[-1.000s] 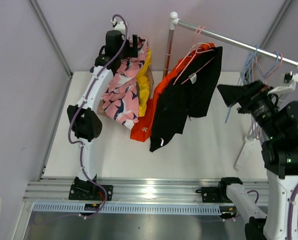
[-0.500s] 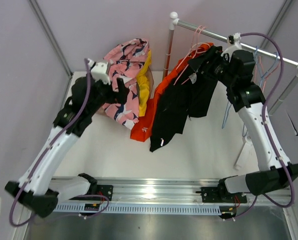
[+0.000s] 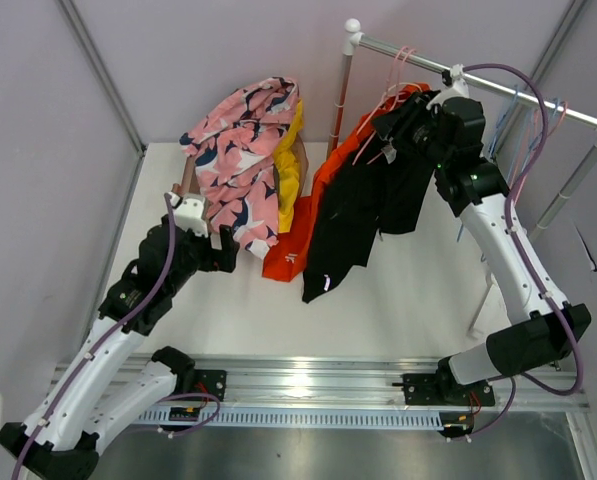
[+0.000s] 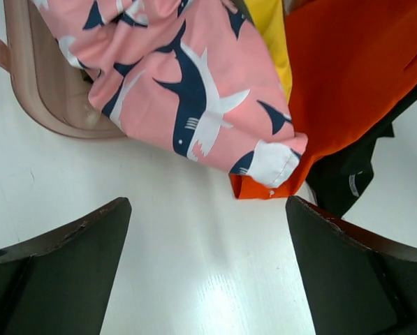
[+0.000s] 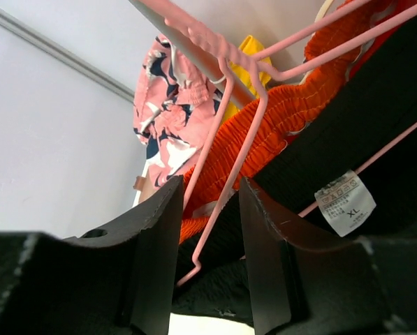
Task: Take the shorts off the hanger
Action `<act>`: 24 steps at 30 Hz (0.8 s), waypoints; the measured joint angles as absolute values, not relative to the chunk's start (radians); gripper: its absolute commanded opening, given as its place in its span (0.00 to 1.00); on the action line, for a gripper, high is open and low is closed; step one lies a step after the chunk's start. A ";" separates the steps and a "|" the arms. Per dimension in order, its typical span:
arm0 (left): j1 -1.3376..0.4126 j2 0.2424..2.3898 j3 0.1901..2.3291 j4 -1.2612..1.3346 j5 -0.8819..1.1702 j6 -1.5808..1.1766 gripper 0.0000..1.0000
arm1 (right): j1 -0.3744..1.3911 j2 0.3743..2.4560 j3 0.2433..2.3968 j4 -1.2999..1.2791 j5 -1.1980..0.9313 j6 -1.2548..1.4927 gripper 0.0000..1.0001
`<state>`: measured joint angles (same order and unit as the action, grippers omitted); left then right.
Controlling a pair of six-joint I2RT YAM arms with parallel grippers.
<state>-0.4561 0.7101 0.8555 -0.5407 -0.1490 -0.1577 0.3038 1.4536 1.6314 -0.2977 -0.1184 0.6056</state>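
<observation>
At rail [image 3: 498, 88], R hand [image 5: 209, 190] half-shut round pink hanger wire [image 5: 260, 87], grip unclear; L hand [image 4: 208, 204] wide open over table [image 4: 194, 279].

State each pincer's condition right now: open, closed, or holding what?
Left pincer: open, holding nothing.
Right pincer: jaws stand narrow around the pink hanger wire; whether it grips cannot be told.

Yellow shorts [image 3: 289, 185]: mostly hidden behind pink patterned shorts [image 3: 233, 160]. Orange shorts [image 3: 284, 255]: 3 o'clock side covered by black shorts [image 3: 350, 228]. Tag [image 5: 346, 202]: small print illegible. Right pincer [image 3: 396, 118]: tips lost against black cloth.
</observation>
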 measured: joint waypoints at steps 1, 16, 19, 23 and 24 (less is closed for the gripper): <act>-0.456 0.712 0.844 -0.540 -0.151 -0.158 0.99 | 0.313 1.459 1.631 -0.295 -0.109 0.606 0.43; -0.456 0.707 0.817 -0.519 -0.170 -0.159 0.99 | 0.366 1.499 1.617 -0.295 0.000 0.609 0.05; -0.456 0.706 0.817 -0.518 -0.175 -0.159 0.99 | 0.365 1.496 1.604 -0.290 0.018 0.609 0.00; -0.456 0.701 0.817 -0.518 -0.178 -0.158 0.99 | 0.365 1.472 1.586 -0.297 0.034 0.608 0.00; -0.456 0.698 0.817 -0.518 -0.178 -0.158 0.99 | 0.365 1.460 1.583 -0.308 0.040 0.607 0.00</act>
